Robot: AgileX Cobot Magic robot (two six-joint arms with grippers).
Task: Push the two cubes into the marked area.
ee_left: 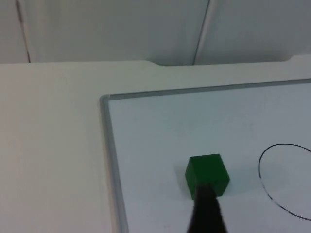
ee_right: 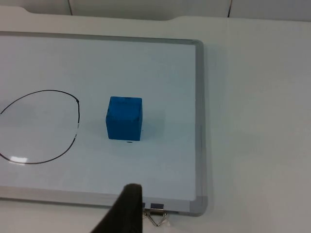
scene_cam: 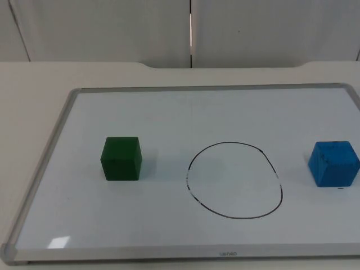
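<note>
Counter (scene_cam: 34, 84) first, from my remote seat: a pale top running back to the grey partition wall (scene_cam: 112, 28). On it lies a whiteboard (scene_cam: 169, 118) with a silver frame, taking up most of the top. One far corner of the board shows in the left wrist view, and its other far corner and a near corner show in the right wrist view, where a small metal clip (ee_right: 156, 213) sits at the board's near edge beside that near corner.

Drawn on the board in black is a rough circle (scene_cam: 235, 180), the marked area, lying between the two cubes and nearer the board's front edge than its back. I see nothing inside it.

I see the green cube (scene_cam: 121, 158) standing on the board on the left arm's side of the circle, apart from the line and well in from the frame. I find the blue cube (scene_cam: 334, 163) on the right arm's side, near that side edge of the board and also apart from the line.

One black fingertip (ee_left: 206, 211) of the left arm shows in its wrist view, in line with the green cube. Another black fingertip (ee_right: 124, 208) shows in the right wrist view, over the board's near edge, short of the blue cube. I cannot tell how either set of jaws stands.
</note>
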